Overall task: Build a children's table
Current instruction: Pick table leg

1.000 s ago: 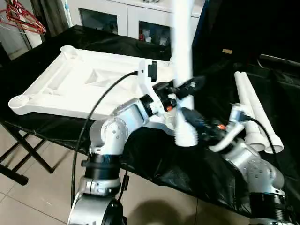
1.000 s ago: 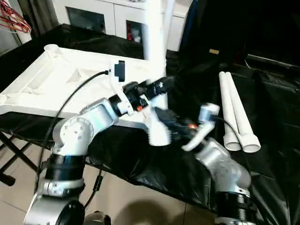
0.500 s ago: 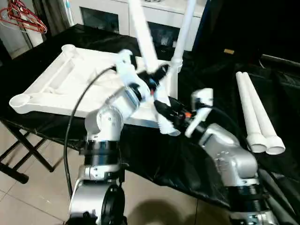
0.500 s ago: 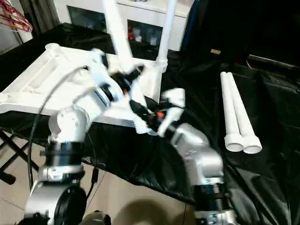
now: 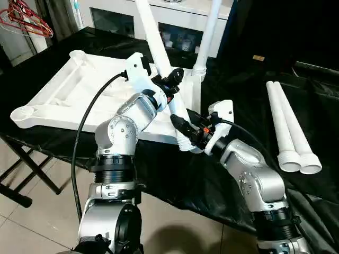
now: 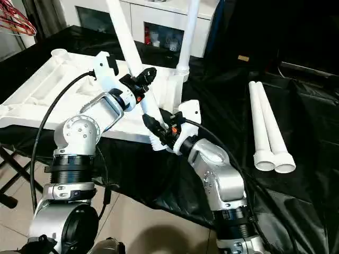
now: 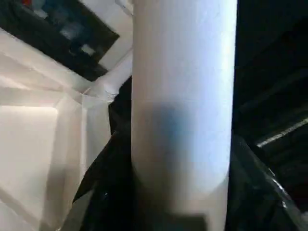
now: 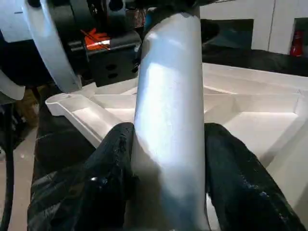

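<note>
— Tilting hard now: held leg (image 5: 159, 47) leans with its top toward the robot's left and its wide end low by the near edge of the table top (image 5: 79, 95). Stood close to upright a second ago, farther to the right.

— Meaning for the build?

— Looks like lining up for the near corner socket, hidden behind the arms. Not seated yet, by the look of it. One leg (image 5: 206, 37) already stands in the far corner; two spare legs (image 5: 291, 132) lie side by side on the black-draped worktop (image 5: 254, 79), well apart to the right.

— And each tool?

— Left tool (image 5: 172, 84) pinches the leg mid-shaft, fingers (image 7: 110, 183) pressed to both sides. Right tool (image 5: 188, 132) clamps it lower, near the flared end, pads (image 8: 115, 168) wrapped tight either side.

— Risk?

— Probably jamming, if entered at this slant.
</note>
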You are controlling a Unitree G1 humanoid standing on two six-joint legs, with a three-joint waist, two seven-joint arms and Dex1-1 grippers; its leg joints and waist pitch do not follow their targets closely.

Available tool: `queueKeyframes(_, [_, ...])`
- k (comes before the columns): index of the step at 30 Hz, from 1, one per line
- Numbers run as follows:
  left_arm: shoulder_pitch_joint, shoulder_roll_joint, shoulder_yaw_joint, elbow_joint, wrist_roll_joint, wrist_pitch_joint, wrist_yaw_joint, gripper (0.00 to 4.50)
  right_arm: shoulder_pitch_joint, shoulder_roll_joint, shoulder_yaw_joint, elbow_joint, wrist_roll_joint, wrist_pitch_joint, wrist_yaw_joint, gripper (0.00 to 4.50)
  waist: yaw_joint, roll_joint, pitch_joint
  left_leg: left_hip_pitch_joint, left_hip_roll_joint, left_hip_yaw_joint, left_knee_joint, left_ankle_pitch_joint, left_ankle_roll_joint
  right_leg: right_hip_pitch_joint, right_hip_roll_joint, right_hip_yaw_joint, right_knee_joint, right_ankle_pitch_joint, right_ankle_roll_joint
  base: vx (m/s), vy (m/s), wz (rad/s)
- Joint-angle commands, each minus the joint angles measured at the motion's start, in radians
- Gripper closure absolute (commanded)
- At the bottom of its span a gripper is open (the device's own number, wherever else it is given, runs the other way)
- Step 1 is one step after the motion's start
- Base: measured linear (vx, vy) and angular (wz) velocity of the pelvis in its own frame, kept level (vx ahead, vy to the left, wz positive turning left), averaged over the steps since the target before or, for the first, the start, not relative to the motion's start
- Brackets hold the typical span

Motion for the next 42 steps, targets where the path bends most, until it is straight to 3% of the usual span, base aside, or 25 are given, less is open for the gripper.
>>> queueKeyframes(1, [-0.026,0.01,-0.074,-0.016,-0.004,0.026,-0.081,2.62,-0.034,-0.02,-0.019,-0.042,0.067,0.047,0.061,1.9,-0.001,-0.007,-0.077,0.022,0.04,-0.017,-0.069,-0.127,0.013,0.055,-0.074,0.05,-0.071,-0.071,-0.133,0.0,0.0,0.0])
queueKeyframes(4, [-0.023,0.031,-0.102,-0.032,-0.012,0.043,-0.137,2.64,-0.05,-0.051,-0.033,-0.031,0.092,0.081,0.096,1.52,0.001,-0.007,-0.08,0.022,0.041,-0.016,-0.065,-0.098,0.016,0.055,-0.073,0.049,-0.064,-0.036,-0.152,0.0,0.0,0.0])
queueKeyframes(5, [-0.023,0.04,-0.114,-0.037,-0.017,0.052,-0.163,2.64,-0.06,-0.068,-0.041,-0.024,0.108,0.103,0.117,1.48,0.0,-0.012,-0.079,0.021,0.041,-0.015,-0.065,-0.095,0.017,0.055,-0.073,0.049,-0.065,-0.032,-0.154,0.0,0.0,0.0])
queueKeyframes(12, [-0.041,0.126,-0.203,-0.047,-0.033,0.064,-0.4,2.64,-0.137,-0.213,-0.083,0.003,0.255,0.283,0.304,1.46,0.006,-0.018,-0.08,0.022,0.04,-0.012,-0.061,-0.081,0.025,0.058,-0.076,0.049,-0.064,-0.05,-0.164,0.0,0.0,0.0])
queueKeyframes(18, [-0.058,0.158,-0.221,-0.061,-0.066,0.072,-0.509,2.64,-0.169,-0.259,-0.085,0.027,0.308,0.356,0.382,1.46,0.005,-0.017,-0.08,0.023,0.041,-0.012,-0.061,-0.087,0.015,0.058,-0.077,0.047,-0.062,-0.06,-0.187,0.0,0.0,0.0])
queueKeyframes(26, [-0.039,0.176,-0.236,-0.118,-0.137,0.103,-0.64,2.64,-0.153,-0.316,-0.026,-0.005,0.326,0.397,0.482,1.46,0.01,-0.018,-0.082,0.022,0.041,-0.011,-0.058,-0.083,0.014,0.06,-0.077,0.047,-0.058,-0.044,-0.205,0.0,0.0,0.0])
queueKeyframes(29, [-0.031,0.177,-0.235,-0.14,-0.157,0.112,-0.667,2.64,-0.146,-0.319,-0.014,-0.009,0.329,0.402,0.496,1.8,0.009,-0.021,-0.081,0.021,0.04,-0.011,-0.059,-0.094,0.008,0.06,-0.078,0.047,-0.062,-0.07,-0.201,0.0,0.0,0.0])
queueKeyframes(32, [-0.029,0.179,-0.234,-0.149,-0.169,0.12,-0.676,2.64,-0.143,-0.324,-0.006,-0.008,0.33,0.406,0.506,1.85,0.008,-0.022,-0.081,0.022,0.041,-0.011,-0.059,-0.101,0.005,0.059,-0.077,0.047,-0.063,-0.088,-0.194,0.0,0.0,0.0])
queueKeyframes(33, [-0.029,0.181,-0.235,-0.151,-0.169,0.121,-0.677,2.64,-0.142,-0.325,-0.004,-0.008,0.329,0.408,0.508,2.19,0.009,-0.021,-0.081,0.022,0.041,-0.011,-0.059,-0.101,0.004,0.059,-0.077,0.047,-0.063,-0.093,-0.19,0.0,0.0,0.0])
queueKeyframes(37, [-0.027,0.183,-0.234,-0.154,-0.174,0.127,-0.68,2.64,-0.143,-0.324,0.0,-0.001,0.322,0.408,0.498,2.47,0.009,-0.021,-0.081,0.023,0.042,-0.012,-0.06,-0.102,-0.001,0.057,-0.076,0.047,-0.064,-0.101,-0.181,0.0,0.0,0.0])
queueKeyframes(42, [-0.022,0.182,-0.233,-0.16,-0.18,0.132,-0.681,2.64,-0.138,-0.312,0.002,-0.003,0.311,0.403,0.47,2.54,0.009,-0.022,-0.082,0.022,0.04,-0.012,-0.059,-0.09,0.001,0.058,-0.076,0.047,-0.061,-0.077,-0.185,0.0,0.0,0.0])
